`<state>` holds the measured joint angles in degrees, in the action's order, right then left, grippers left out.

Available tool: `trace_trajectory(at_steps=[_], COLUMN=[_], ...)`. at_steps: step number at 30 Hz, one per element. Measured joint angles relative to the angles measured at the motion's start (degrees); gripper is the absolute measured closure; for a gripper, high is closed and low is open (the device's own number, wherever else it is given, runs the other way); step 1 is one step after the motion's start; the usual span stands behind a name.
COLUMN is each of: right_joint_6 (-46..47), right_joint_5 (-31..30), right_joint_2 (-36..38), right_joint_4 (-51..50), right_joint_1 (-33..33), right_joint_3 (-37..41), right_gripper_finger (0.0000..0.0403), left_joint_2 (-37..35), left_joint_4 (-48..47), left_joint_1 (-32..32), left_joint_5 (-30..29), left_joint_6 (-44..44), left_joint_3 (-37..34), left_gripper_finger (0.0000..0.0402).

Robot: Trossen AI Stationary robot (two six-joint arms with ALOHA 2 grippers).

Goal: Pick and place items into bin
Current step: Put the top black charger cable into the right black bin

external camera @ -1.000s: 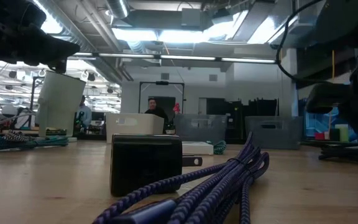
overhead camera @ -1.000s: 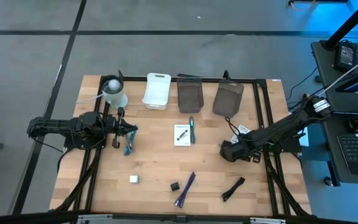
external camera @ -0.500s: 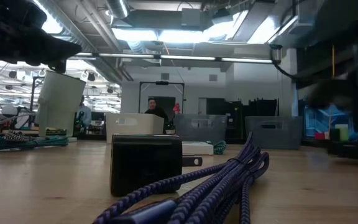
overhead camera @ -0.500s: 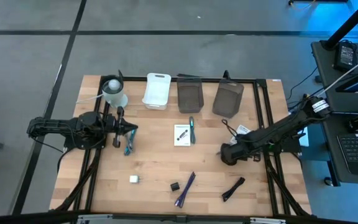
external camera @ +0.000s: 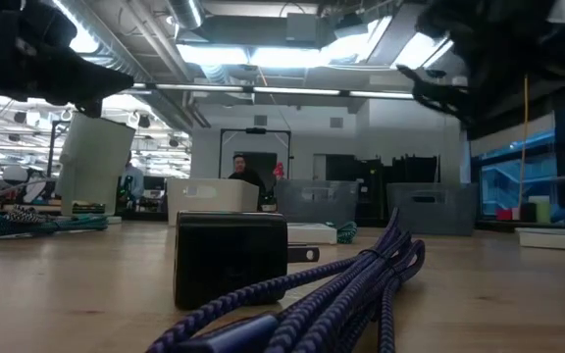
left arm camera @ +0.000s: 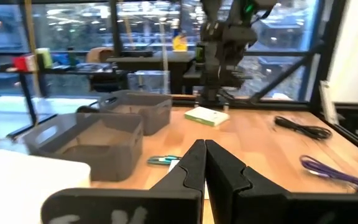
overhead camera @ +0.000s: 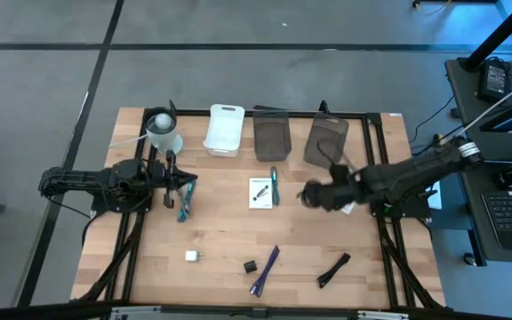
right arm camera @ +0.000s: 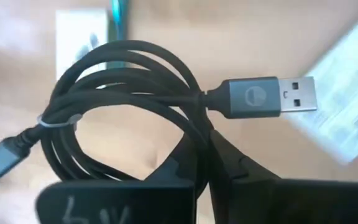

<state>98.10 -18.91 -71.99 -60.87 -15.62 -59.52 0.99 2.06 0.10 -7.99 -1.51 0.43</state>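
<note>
Coiled cable [right arm camera: 129, 99] in R claw [right arm camera: 207, 158]

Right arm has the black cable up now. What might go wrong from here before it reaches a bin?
The right gripper pinches the black coiled cable at one side, so the bundle may slip or swing out. Its loose USB plug and other end dangle, and might catch a rim of the grey bins or hang over the edge on release. The left gripper sits shut, well clear.

A wooden table [overhead camera: 220, 240] carries a white bin [overhead camera: 224, 130], two grey bins [overhead camera: 272, 138], a card [overhead camera: 260, 192], teal cable [overhead camera: 274, 185], purple cable [overhead camera: 265, 269], black cable [overhead camera: 332, 269] and two cubes [overhead camera: 191, 256].
</note>
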Motion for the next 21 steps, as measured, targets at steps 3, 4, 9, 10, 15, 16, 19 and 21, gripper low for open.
trace_trajectory(at_steps=[3,4,9,10,15,16,19,21], right_joint_6=[-11.4,-16.0,-40.9,-45.9,-67.5,-70.9,-80.0,-85.2], right_joint_5=[-3.3,-3.9,-2.3,-0.8,9.3,11.2,15.2,17.1], right_joint_2=[1.5,2.1,2.8,2.7,0.7,-0.1,-3.5,-6.5], right_joint_4=[-4.5,-5.5,-6.1,-5.9,-3.6,-3.6,-3.7,-3.5], right_joint_1=[6.4,9.1,26.3,30.1,49.6,53.1,61.0,64.0], right_joint_3=[-4.9,-6.4,-12.9,-13.8,-15.3,-15.3,-15.4,-15.4], right_gripper_finger=[0.0392,0.0392,0.0393,0.0393,0.0393,0.0393,0.0393,0.0393], left_joint_2=[0.0,0.0,0.0,0.0,0.0,0.0,0.0,0.0], left_joint_4=[0.4,0.4,0.4,0.4,0.5,0.6,0.8,1.0], left_joint_1=[0.0,0.0,0.0,0.0,0.0,0.0,0.0,0.0], left_joint_5=[-2.8,-3.2,-4.0,-4.0,-4.5,-4.9,-6.7,-8.3], left_joint_6=[-1.3,-1.3,-1.3,-1.1,-0.3,-0.3,-0.3,-0.4], left_joint_3=[0.0,0.0,0.0,0.0,0.0,0.0,0.0,0.0], left_gripper_finger=[0.0398,0.0398,0.0398,0.0398,0.0398,0.0398,0.0398,0.0398])
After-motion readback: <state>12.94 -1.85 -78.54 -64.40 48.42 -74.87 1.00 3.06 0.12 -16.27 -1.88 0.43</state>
